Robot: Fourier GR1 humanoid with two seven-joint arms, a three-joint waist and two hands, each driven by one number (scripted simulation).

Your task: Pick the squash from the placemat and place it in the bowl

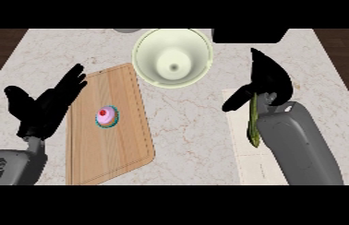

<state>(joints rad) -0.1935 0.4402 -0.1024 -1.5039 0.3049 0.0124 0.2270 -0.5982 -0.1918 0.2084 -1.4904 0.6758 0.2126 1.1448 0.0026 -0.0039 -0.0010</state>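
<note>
The surface (pixel 184 122) is pale stone and carries everything. A big wooden board (pixel 129 141) lies toward its left side, and a light placemat (pixel 247 159) lies by its right edge, partly under the right arm. The pale green bowl (pixel 172 56) waits near the far edge, open side up, ready to take food. The left hand (pixel 44 104) rests at the left edge, fingers spread, out of the way. The right hand (pixel 262 83) is over the top of the long green squash (pixel 254 122), not yet holding it, and the squash lies on the placemat. A small pink cupcake (pixel 106 116) sits on the board.
</note>
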